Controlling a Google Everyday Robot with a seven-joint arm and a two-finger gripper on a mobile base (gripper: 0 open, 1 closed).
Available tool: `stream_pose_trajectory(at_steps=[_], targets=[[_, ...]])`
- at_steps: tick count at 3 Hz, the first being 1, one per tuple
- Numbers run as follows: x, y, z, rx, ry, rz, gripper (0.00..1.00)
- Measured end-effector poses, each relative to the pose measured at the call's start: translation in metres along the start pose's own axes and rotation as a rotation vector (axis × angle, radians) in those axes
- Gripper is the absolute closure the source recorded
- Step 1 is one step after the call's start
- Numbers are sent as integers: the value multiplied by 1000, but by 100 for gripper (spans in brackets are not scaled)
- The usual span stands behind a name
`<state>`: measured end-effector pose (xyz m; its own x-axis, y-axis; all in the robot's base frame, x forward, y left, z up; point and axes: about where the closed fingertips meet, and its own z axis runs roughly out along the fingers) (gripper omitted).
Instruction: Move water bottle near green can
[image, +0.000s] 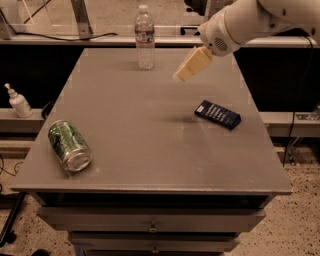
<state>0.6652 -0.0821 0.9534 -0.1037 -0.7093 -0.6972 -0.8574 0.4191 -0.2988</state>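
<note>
The water bottle (144, 37) stands upright at the far edge of the grey table (150, 130), clear ribbed plastic with a white cap and a label band. The green can (69, 146) lies on its side near the front left corner, its silver end facing the front. My gripper (184, 73) hangs from the white arm (250, 22) above the far right part of the table, right of the bottle and a little nearer, apart from it and holding nothing I can see.
A dark blue flat packet (217, 114) lies on the right side of the table. A small white pump bottle (18, 101) stands on a ledge off the left edge. Drawers (150, 225) sit below the front edge.
</note>
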Motion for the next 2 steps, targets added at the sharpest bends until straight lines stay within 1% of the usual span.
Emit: stream_pose_trajectory(at_steps=[1,2], targets=[[-9,-3,23,-3,-72,33,0],[-24,-12,59,-17,-184,108,0]])
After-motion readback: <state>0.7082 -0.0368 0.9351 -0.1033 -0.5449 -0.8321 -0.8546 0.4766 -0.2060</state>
